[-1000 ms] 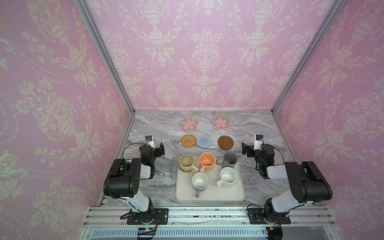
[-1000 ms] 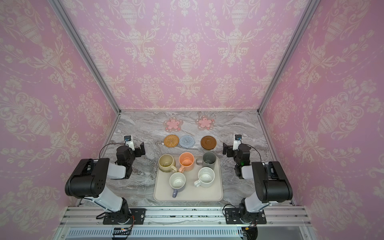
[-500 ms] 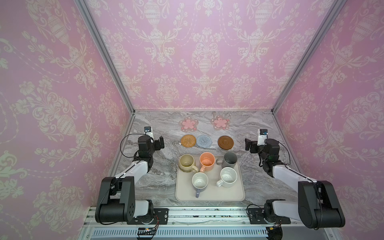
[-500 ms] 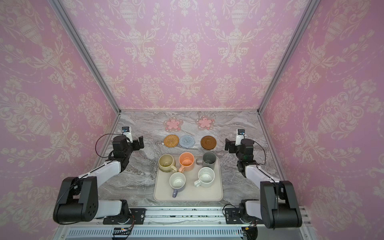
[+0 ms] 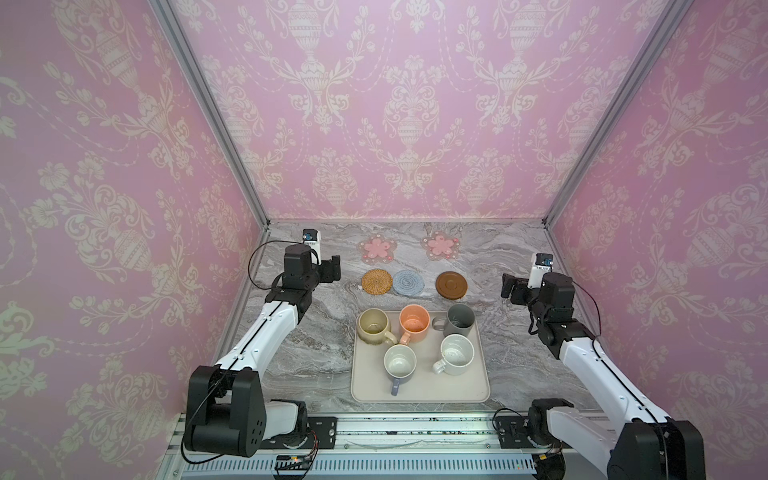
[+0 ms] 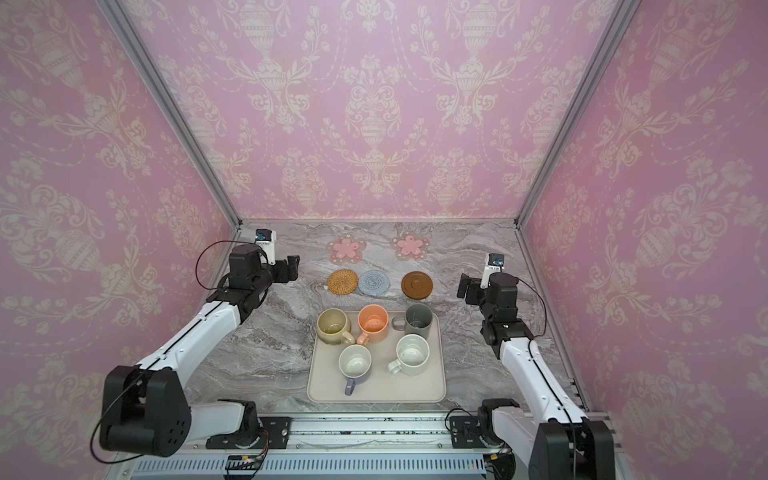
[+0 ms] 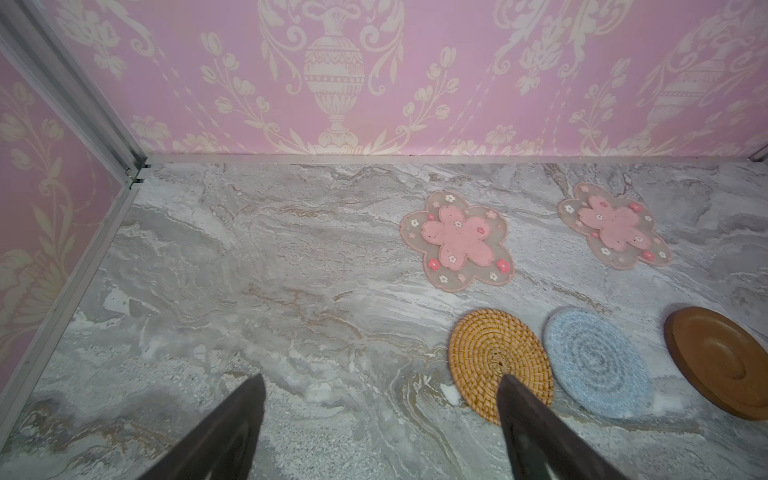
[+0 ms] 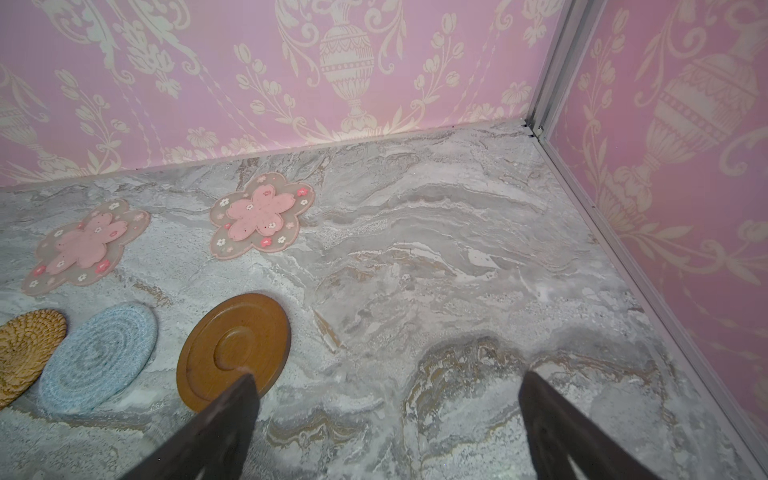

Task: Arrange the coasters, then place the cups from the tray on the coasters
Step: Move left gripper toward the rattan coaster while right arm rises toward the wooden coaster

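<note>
**Behind the tray, spacing comes first**

Beyond its far rim, five coasters lie in two rows: flower mats at the back, then the rattan coaster, knit coaster and wood disc nearer. All five mugs stand on the tray, none lifted.

Both arms hover over the table at either side. The left gripper has its jaws spread with nothing between them, and one fingertip shows over the rattan coaster's edge in the left wrist view. The right gripper is likewise spread and empty, high above the table and well to the right of the wood disc.

The step in hand looks like arranging. Rattan and knit sit almost rim to rim, so two mugs there would likely knock handles, and parting them seems the first job. These mats are thin, so a low approach makes sense: one finger set outside the rim, then a slide along the table rather than a lift. The flower mats, well apart, probably need little
</note>
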You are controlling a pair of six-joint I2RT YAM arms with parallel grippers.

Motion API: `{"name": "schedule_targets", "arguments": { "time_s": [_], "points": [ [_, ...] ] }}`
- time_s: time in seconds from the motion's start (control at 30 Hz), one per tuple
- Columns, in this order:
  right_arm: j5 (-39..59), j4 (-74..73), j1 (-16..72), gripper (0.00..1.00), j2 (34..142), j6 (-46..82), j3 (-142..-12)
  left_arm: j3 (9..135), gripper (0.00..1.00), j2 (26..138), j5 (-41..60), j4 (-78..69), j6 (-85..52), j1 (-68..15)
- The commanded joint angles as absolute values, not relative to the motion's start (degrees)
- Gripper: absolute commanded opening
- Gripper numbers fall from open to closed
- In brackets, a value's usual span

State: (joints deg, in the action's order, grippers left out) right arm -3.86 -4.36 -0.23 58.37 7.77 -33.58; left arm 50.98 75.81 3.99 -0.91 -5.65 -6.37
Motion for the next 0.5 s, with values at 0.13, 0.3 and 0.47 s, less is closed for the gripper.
{"name": "schedule_targets", "arguments": {
  "time_s": [0.13, 0.3, 0.47],
  "points": [
    [-0.54, 4.13, 0.14, 0.99, 57.40, 10.80, -38.57, 58.76, 0.74, 82.52, 3.47, 6.73, -9.23, -10.75],
    [-0.78, 6.41, 0.27, 0.99, 58.67, 12.74, -40.22, 61.62, 0.62, 87.67, 7.81, 7.77, -12.09, -13.12],
    [-1.23, 7.76, 0.80, 0.98, 60.68, 14.21, -41.48, 68.07, 0.54, 93.82, 12.03, 13.30, -11.52, -16.94]
  ]
}}
